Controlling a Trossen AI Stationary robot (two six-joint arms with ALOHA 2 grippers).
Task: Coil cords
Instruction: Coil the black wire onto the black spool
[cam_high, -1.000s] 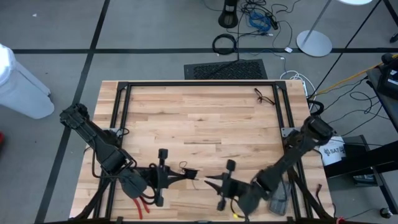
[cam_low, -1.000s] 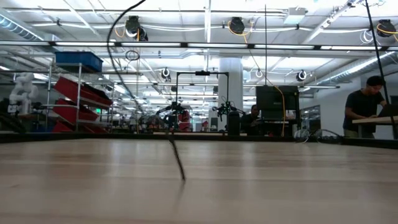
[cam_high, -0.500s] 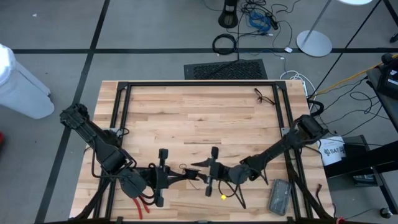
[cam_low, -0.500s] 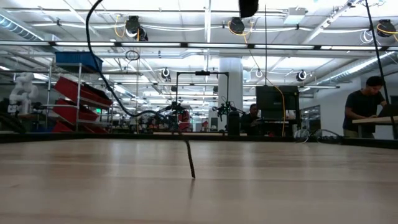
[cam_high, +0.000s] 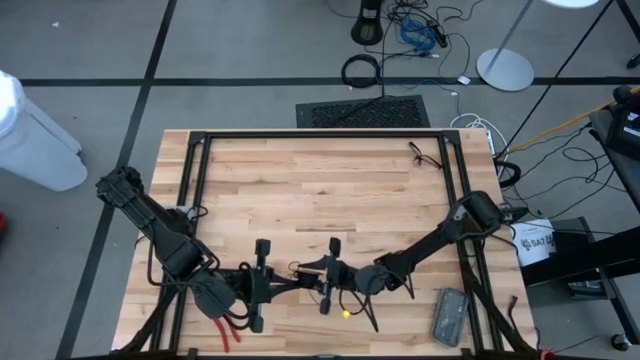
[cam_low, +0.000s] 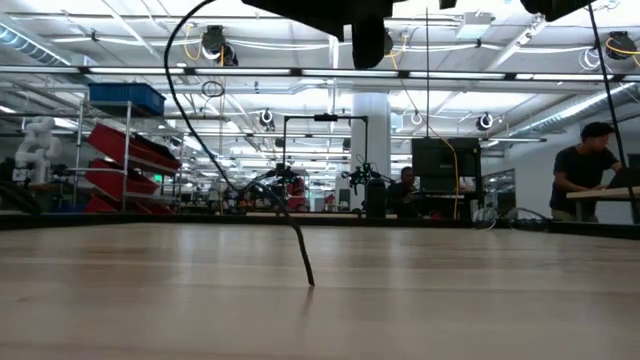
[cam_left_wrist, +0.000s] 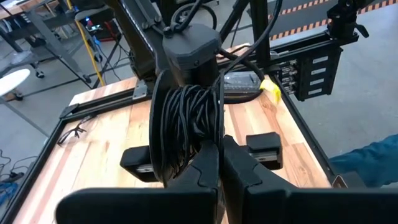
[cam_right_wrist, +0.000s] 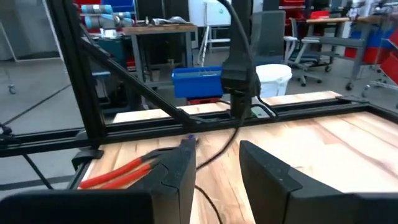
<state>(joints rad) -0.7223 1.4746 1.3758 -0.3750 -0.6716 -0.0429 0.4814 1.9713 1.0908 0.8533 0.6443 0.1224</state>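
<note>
Only the left wrist view showed the cords coiled, gripped in the left gripper's closed jaws; overhead, toward six o'clock, the right gripper's jaws stood open, empty.

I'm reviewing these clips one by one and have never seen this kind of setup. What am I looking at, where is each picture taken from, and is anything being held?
Two dark robot arms work over a wooden table. One picture looks straight down, one looks level across the tabletop, and one comes from each wrist. The left gripper is shut on a coiled bundle of thin black cord, seen best from its wrist. The right gripper faces it from close by, open and holding nothing. Red-handled pliers lie at the near edge beside the left arm, a grey box by the right arm, and a small bundle of black cord at the far side.
</note>
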